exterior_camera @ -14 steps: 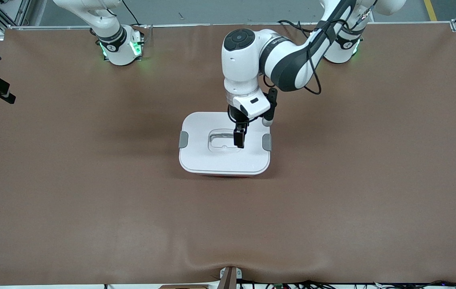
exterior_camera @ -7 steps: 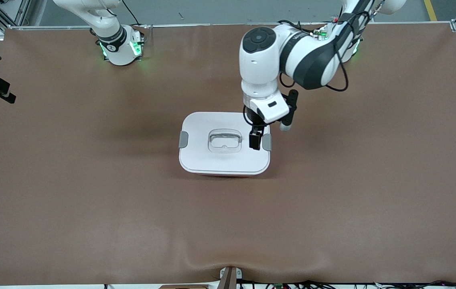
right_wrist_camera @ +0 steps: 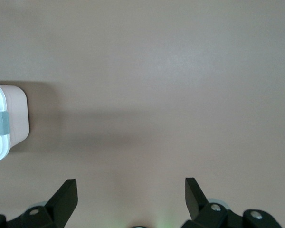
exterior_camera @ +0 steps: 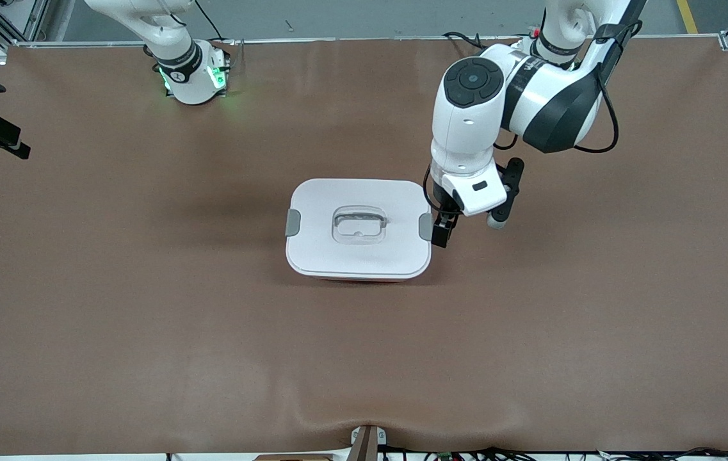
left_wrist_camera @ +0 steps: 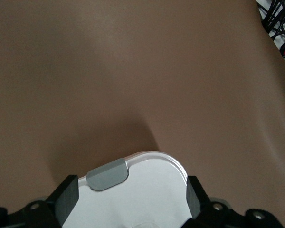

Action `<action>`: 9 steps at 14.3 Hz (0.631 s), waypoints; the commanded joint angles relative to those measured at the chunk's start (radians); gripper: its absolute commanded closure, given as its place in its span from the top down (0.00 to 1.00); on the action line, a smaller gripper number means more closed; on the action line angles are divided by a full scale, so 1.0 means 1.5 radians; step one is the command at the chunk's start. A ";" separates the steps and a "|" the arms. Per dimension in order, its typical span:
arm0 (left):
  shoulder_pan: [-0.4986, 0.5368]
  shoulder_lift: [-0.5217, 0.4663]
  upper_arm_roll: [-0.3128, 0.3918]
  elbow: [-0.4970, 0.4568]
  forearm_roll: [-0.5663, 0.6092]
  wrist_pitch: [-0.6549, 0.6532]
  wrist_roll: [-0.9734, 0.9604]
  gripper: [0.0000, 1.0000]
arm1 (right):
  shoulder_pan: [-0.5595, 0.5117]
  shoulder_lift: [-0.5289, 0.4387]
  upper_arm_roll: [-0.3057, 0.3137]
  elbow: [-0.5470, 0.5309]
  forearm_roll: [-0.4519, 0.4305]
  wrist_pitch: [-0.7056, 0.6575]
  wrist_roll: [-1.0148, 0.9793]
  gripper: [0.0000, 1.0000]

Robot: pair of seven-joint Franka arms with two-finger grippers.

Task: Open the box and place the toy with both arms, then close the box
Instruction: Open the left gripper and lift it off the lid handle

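The box (exterior_camera: 358,228) sits lidded mid-table. The left gripper (exterior_camera: 442,232) hovers, fingers spread, over its grey clip (exterior_camera: 425,226) at the left arm's end. The right gripper (right_wrist_camera: 130,197), also spread, waits over bare table. Rigid, light plastic, I'd guess; grip by the recessed handle (exterior_camera: 358,225).

- The box (exterior_camera: 358,228), lid on, sits at the centre of the front view, the only obstacle on the brown table (exterior_camera: 146,320).
- My left gripper (exterior_camera: 442,229) hangs spread just beside the grey clip (exterior_camera: 425,226), crowding that end.
- My right gripper (right_wrist_camera: 131,202) waits spread at the frame's upper left over bare table.
- The lower half of the frame is open for passing.
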 commanded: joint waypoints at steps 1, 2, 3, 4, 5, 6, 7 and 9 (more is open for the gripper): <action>0.025 -0.026 -0.009 -0.004 -0.010 -0.035 0.053 1.00 | -0.003 0.003 0.005 0.015 -0.012 -0.022 0.006 1.00; 0.039 -0.033 -0.010 -0.005 -0.010 -0.043 0.084 1.00 | -0.004 0.003 0.005 0.015 -0.012 -0.022 0.005 1.00; 0.048 -0.036 -0.010 -0.005 -0.011 -0.048 0.126 1.00 | -0.004 0.003 0.005 0.015 -0.012 -0.022 0.006 1.00; 0.058 -0.038 -0.010 -0.004 -0.011 -0.060 0.158 1.00 | -0.004 0.003 0.005 0.015 -0.012 -0.022 0.006 1.00; 0.067 -0.042 -0.010 -0.004 -0.011 -0.069 0.184 1.00 | -0.004 0.003 0.005 0.015 -0.012 -0.023 0.006 1.00; 0.078 -0.046 -0.010 -0.004 -0.012 -0.069 0.207 1.00 | -0.005 0.003 0.004 0.015 -0.012 -0.022 0.005 1.00; 0.092 -0.052 -0.010 -0.005 -0.012 -0.069 0.233 1.00 | -0.005 0.003 0.004 0.015 -0.012 -0.022 0.005 1.00; 0.124 -0.064 -0.010 -0.005 -0.037 -0.071 0.285 1.00 | -0.005 0.003 0.005 0.015 -0.012 -0.022 0.005 1.00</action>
